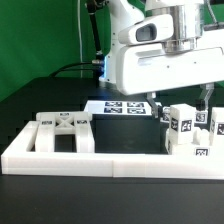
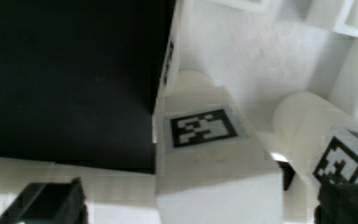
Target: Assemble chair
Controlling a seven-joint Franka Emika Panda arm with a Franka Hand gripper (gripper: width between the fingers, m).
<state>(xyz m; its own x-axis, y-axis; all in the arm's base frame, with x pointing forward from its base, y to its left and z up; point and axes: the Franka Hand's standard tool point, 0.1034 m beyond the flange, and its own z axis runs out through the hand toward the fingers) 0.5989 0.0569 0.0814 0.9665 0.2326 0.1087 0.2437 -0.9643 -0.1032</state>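
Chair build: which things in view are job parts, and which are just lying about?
Job parts:
- ladder frame
- tagged leg blocks

Lying about:
- border rail
- marker board

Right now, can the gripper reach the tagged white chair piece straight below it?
Probably yes: the open gripper hangs over the chair piece with nothing in between, though a neighbouring piece close beside it may crowd the jaws.

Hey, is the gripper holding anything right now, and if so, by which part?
Nothing is held. The gripper is open over a tagged white chair piece, with one finger well clear of it.
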